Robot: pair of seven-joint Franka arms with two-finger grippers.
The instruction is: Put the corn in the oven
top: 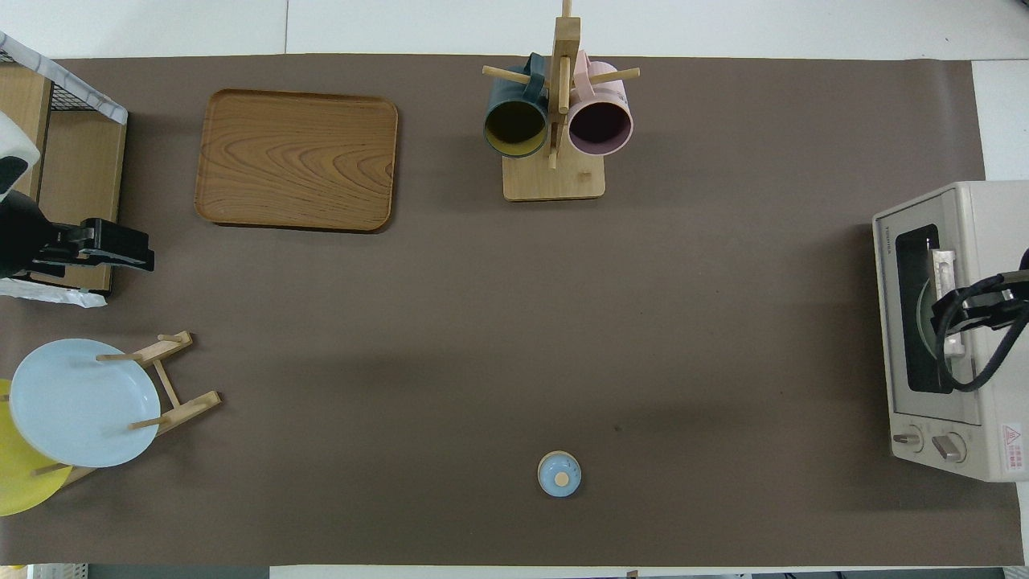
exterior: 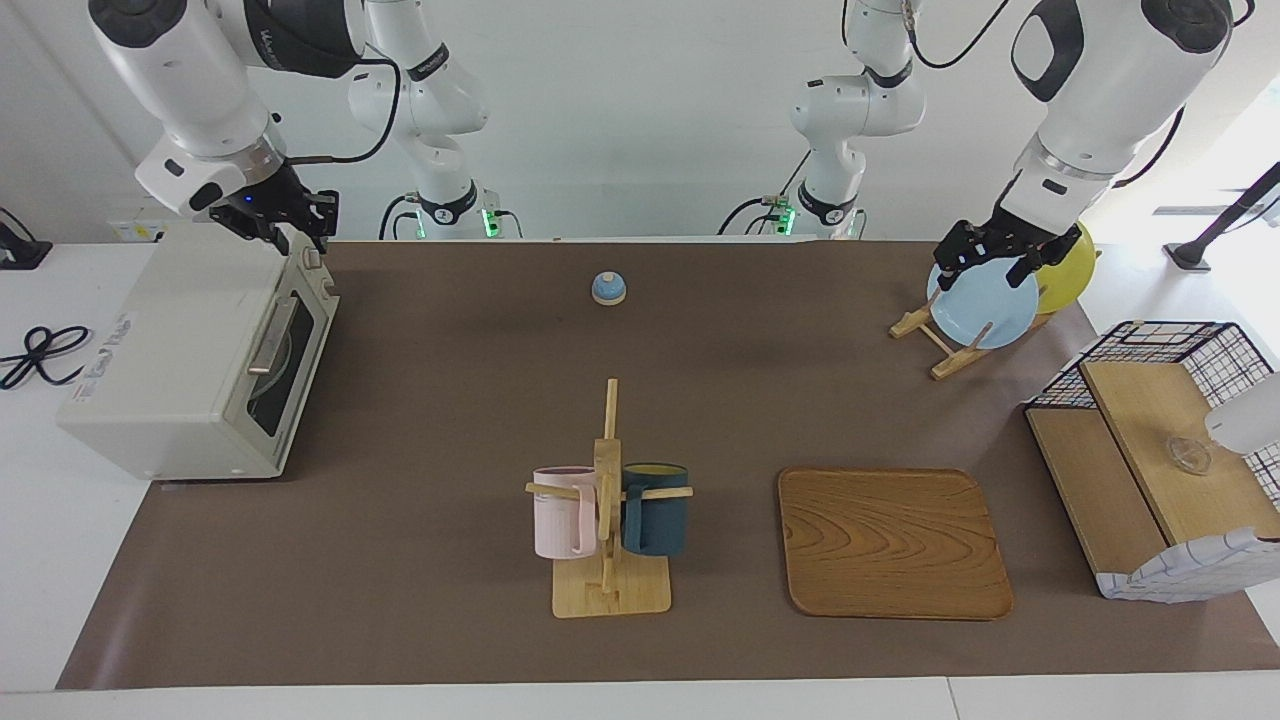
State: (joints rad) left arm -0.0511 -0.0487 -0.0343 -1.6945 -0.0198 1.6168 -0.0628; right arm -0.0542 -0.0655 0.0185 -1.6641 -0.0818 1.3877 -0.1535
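The cream-white oven [exterior: 170,340] stands at the right arm's end of the table, its dark glass door [exterior: 287,350] shut. In the overhead view the oven [top: 977,209] shows its door and knobs. The corn is out of view. My right gripper [exterior: 295,222] hangs over the middle of the oven's front, its fingers apart with nothing between them. My left gripper [exterior: 988,265] waits open near the plate rack, holding nothing; from overhead the left gripper [top: 149,251] lies beside the basket box.
A blue bell [exterior: 608,288] sits near the robots at mid-table. A mug rack [exterior: 608,500] with two mugs, a wooden tray [exterior: 890,540], a plate rack with a blue plate [exterior: 985,305] and a yellow plate [exterior: 1072,268], and a wire-and-wood basket box [exterior: 1160,460] stand around.
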